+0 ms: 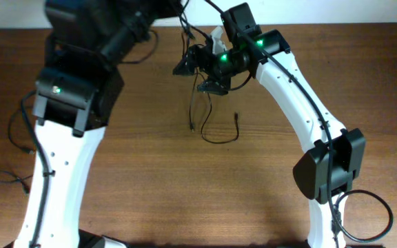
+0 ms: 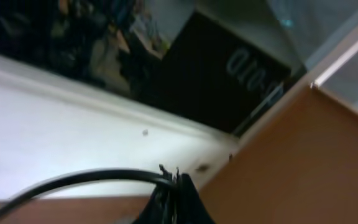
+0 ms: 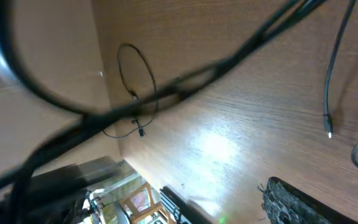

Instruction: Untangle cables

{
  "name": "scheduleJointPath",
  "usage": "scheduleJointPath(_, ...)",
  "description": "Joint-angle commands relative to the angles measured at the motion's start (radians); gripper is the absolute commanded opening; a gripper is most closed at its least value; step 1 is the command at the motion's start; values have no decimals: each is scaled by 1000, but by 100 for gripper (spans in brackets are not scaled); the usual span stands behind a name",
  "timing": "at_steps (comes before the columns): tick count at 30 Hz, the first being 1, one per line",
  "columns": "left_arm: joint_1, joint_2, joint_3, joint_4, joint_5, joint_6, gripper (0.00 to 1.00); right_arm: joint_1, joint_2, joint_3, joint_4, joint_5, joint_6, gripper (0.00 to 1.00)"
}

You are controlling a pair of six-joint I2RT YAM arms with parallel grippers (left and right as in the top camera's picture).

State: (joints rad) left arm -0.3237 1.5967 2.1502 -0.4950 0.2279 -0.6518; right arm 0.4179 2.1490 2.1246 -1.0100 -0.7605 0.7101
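Right gripper (image 1: pixel 198 76) at 12 o'clock, open. Left gripper (image 2: pixel 174 183) is pinched on the cables (image 1: pixel 219 142). Best bet is probably pulling apart slowly so the ends slide free on the bench (image 1: pixel 185 200).

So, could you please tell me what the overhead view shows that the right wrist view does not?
Only the overhead view shows the two white-and-black robot arms, left and right, with small green lights glowing on them. Only the right wrist view shows a ribbed black finger pad close up, blurred black strands crossing near the lens, and room clutter past the table edge. Both show the brown wooden table and thin black cords ending in small plugs.
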Motion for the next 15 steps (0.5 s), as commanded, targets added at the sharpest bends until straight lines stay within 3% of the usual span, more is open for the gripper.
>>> scheduleJointPath(1, 87, -85, 48, 27, -4, -11, 0, -39, 8, -27, -38, 64, -61, 91)
scheduleJointPath(7, 265, -164, 51, 9, -4, -11, 0, -152, 8, -78, -206, 272, -271, 89)
scheduleJointPath(15, 408, -169, 51, 15, -12, -6, 0, -201, 8, -243, -217, 350, -363, 87)
